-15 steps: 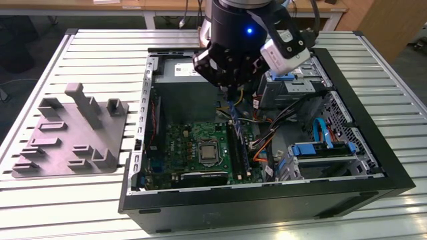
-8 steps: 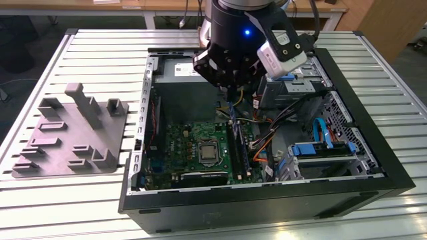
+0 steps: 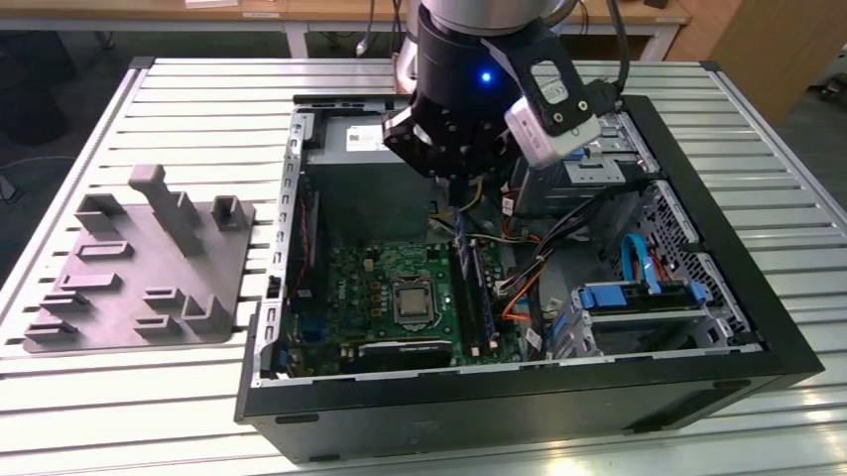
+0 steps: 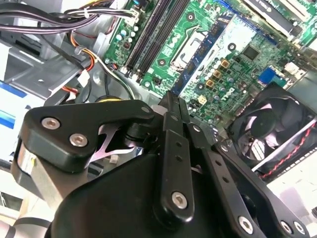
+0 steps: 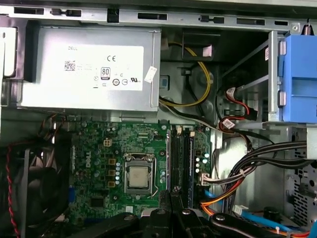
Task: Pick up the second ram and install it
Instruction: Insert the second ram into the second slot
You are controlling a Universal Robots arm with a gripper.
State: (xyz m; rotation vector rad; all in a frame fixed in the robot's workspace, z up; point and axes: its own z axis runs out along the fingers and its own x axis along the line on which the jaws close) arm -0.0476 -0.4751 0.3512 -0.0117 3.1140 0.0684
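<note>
My gripper (image 3: 461, 196) hangs over the open computer case (image 3: 741, 327), above the green motherboard (image 3: 377, 273). In both wrist views its black fingers (image 4: 173, 106) (image 5: 174, 198) are pressed together with a thin dark blue ram between them. The long black memory slots (image 5: 179, 156) (image 4: 151, 34) lie just below and ahead of the fingertips. The ram (image 5: 191, 158) stands on edge in my grip and shows as a bluish strip (image 3: 485, 297) in the exterior view. I cannot tell whether this is the second ram.
A grey moulded holder (image 3: 133, 268) lies on the slatted table at the exterior view's left. Inside the case are the power supply (image 5: 89, 69), the processor socket (image 5: 138, 178), a black fan (image 4: 270, 131), cable bundles (image 5: 247, 168) and a blue drive cage (image 3: 636, 297).
</note>
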